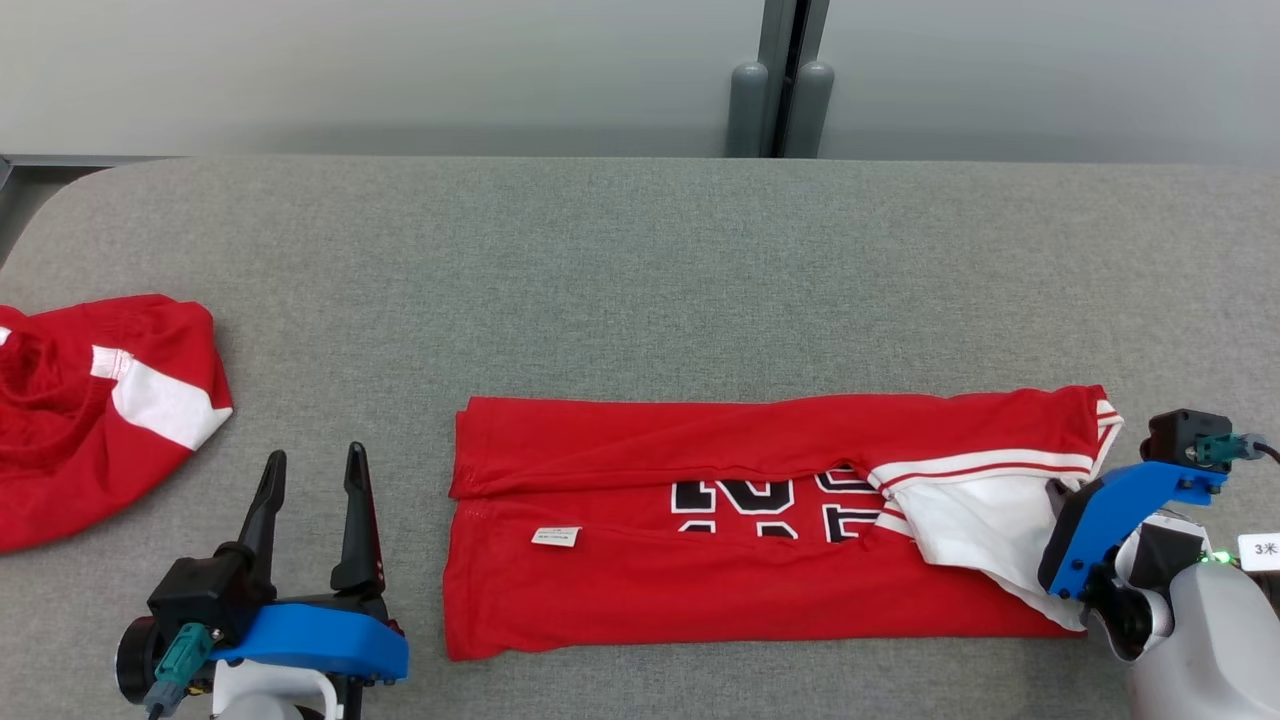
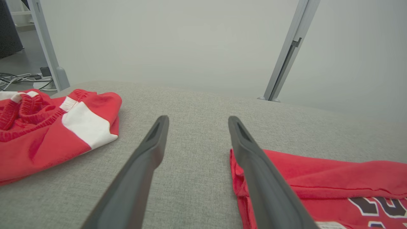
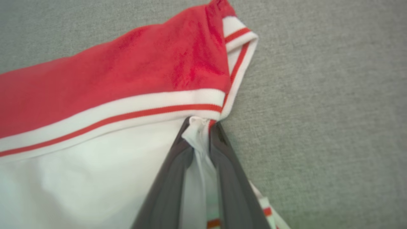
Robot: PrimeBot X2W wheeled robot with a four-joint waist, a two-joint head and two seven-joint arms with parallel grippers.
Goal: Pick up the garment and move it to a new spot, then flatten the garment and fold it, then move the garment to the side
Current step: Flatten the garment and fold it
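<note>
Left gripper (image 1: 316,452) spread, right gripper (image 3: 201,124) clamped

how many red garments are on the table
2. The folded jersey lies centre right, its white end pinched in the right gripper; a crumpled garment lies at the far left, partly cut off by the frame. Others may lie off-frame.

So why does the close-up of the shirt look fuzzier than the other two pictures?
Right wrist view: the jersey and the right claw pinching it sit near the lens, looking soft. Head view: sharp, evenly lit table. Left wrist view: crisp, left claw stretched by wide-angle.
</note>
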